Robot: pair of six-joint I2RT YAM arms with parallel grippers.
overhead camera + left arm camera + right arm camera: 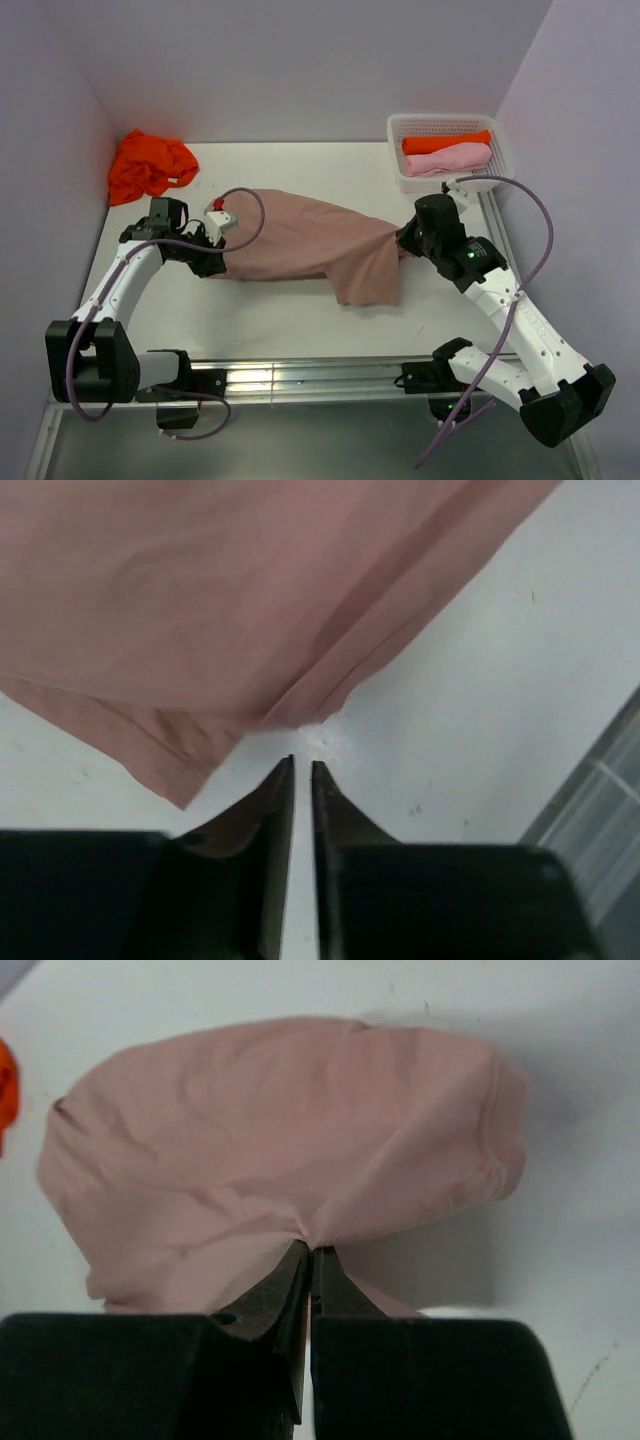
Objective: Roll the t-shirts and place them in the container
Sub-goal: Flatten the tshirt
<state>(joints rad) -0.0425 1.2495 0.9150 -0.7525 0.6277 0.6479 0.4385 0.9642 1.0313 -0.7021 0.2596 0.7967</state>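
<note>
Pinching the pinkish-brown t-shirt (pixel 310 245) at its right end, the right claw (pixel 310 1250) holds it stretched across the desk (pixel 300 325), likely for rolling, while the left claw (pixel 303 767), barely parted and empty, sits just off its left edge.

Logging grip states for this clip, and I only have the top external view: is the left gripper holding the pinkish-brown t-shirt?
Observer: No. In the left wrist view the left gripper stands slightly open, nothing between its fingers; the pinkish-brown t-shirt lies just ahead of the tips.
Operator: And the right?
Observer: The right gripper is shut on a pinch of that shirt.
Operator: Lifted there?
Observer: Yes, well up; a shadow lies on the table beneath its edge.
</note>
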